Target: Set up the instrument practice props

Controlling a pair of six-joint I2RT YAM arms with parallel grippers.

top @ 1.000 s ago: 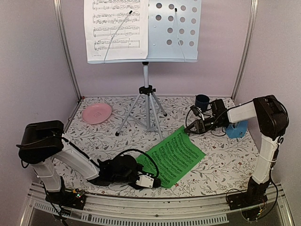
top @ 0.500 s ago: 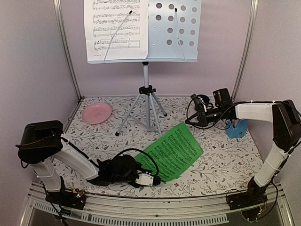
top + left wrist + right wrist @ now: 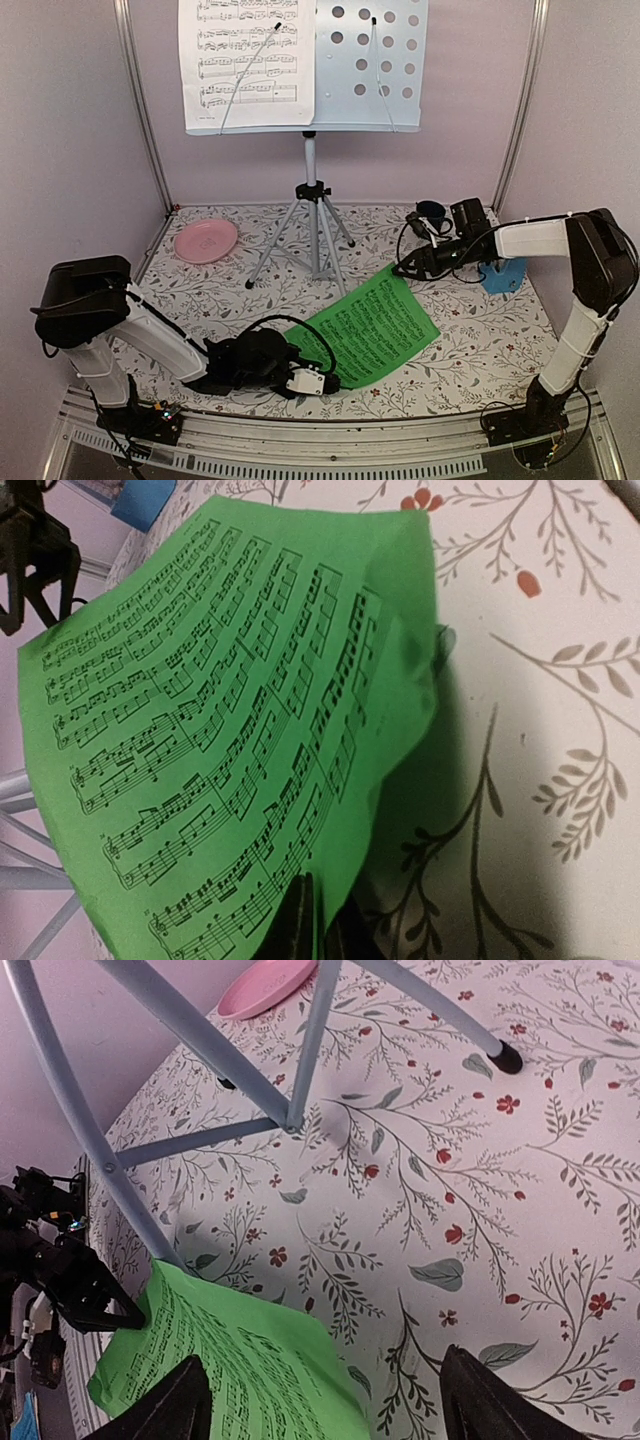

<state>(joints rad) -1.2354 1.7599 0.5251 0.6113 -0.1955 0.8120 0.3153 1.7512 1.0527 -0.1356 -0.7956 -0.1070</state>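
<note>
The pale perforated music stand [image 3: 372, 62] on its silver tripod [image 3: 312, 225] stands at the back, with a white sheet-music page [image 3: 246, 62] on its left half. A green sheet-music page [image 3: 375, 325] lies curled on the table. My left gripper [image 3: 318, 380] is shut on its near edge; in the left wrist view the jaws [image 3: 322, 920] pinch the page [image 3: 220, 710]. My right gripper [image 3: 403, 268] is open and empty just beyond the page's far corner [image 3: 235, 1375]. The blue metronome [image 3: 503, 275] stands behind the right arm, partly hidden.
A pink plate [image 3: 206, 240] lies at the back left. A dark blue mug [image 3: 430, 212] stands behind the right gripper. The tripod legs [image 3: 300, 1050] spread close in front of the right gripper. Frame posts and lilac walls close in the sides.
My right arm stretched out and its gripper rose, then came partway down again by the green page's far corner. The page shifted slightly. The left arm has hardly moved.
</note>
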